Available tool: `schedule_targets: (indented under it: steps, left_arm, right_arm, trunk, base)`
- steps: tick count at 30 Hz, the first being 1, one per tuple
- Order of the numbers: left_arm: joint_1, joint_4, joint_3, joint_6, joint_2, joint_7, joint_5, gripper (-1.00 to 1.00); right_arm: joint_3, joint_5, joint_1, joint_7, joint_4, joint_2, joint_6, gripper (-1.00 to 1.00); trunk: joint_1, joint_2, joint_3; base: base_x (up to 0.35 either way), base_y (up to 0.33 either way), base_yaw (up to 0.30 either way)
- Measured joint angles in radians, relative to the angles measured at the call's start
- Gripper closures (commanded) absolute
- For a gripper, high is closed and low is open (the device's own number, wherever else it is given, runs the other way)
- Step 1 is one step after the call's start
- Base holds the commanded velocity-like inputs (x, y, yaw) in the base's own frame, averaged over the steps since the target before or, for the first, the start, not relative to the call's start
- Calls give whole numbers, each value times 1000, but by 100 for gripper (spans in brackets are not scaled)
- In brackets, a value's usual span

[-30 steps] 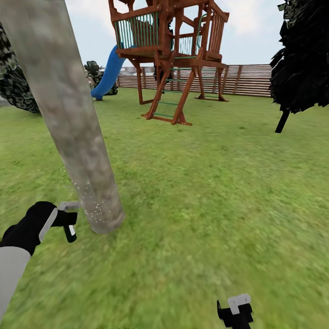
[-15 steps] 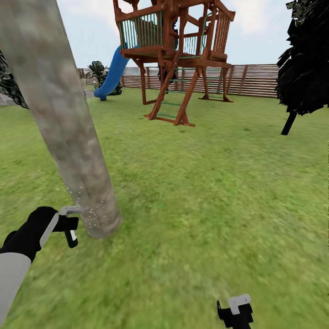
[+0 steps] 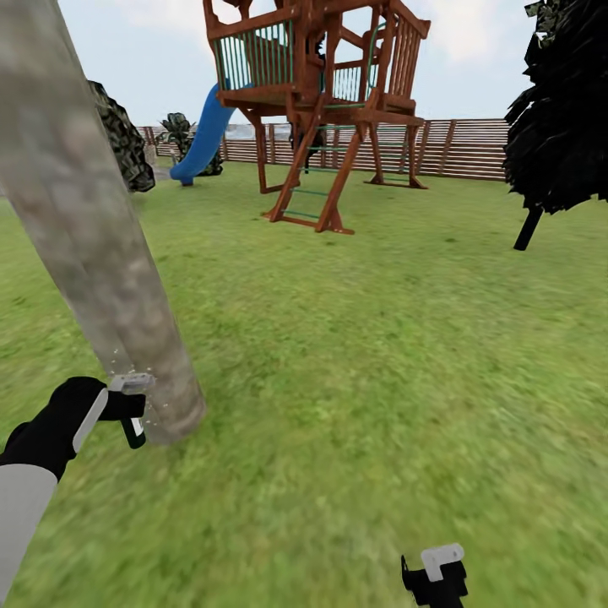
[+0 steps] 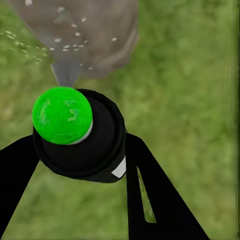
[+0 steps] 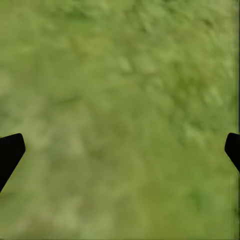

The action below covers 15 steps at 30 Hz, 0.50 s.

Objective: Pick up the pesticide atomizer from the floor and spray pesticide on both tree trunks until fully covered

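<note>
A thick mottled grey-beige tree trunk [image 3: 101, 253] rises at the left of the head view out of the grass floor [image 3: 355, 380]. My left gripper [image 3: 127, 411] is shut on the pesticide atomizer [image 3: 133, 431] right beside the trunk's base. In the left wrist view the atomizer [image 4: 85, 145] is a black bottle with a green ball top, and its grey nozzle points at the tree trunk [image 4: 95, 35]. Whitish pesticide specks [image 4: 70, 47] dot the bark there. My right gripper [image 3: 435, 576] hangs open low over the grass, and nothing lies between its fingertips [image 5: 10, 152].
A brown wooden play tower [image 3: 321, 101] with a blue slide [image 3: 201, 135] stands far ahead. Behind it runs a slatted fence [image 3: 460, 148]. A black thin-stemmed tree [image 3: 561, 110] is at the right and a dark bush [image 3: 122, 148] is behind the trunk. Open grass lies between.
The head view has shifted, so the trunk now sits further left and a dark bush shows behind it. The atomizer's nozzle now overlaps the trunk's edge. The right gripper has not moved.
</note>
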Motion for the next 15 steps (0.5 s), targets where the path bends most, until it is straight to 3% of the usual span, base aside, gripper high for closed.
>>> schedule_targets:
  steps: [5,15]
  left_arm:
    - [0,-2,-1,0,0,7,0,100]
    - [-7,-31,0,3,-1,15,-7,100]
  right_arm:
    - [0,0,0,0,0,1,0,-100]
    - [0,0,0,0,0,1,0,-100]
  trunk:
    - [0,0,0]
    - [0,0,0]
  base:
    - [16,-269,22]
    - [27,-272,250]
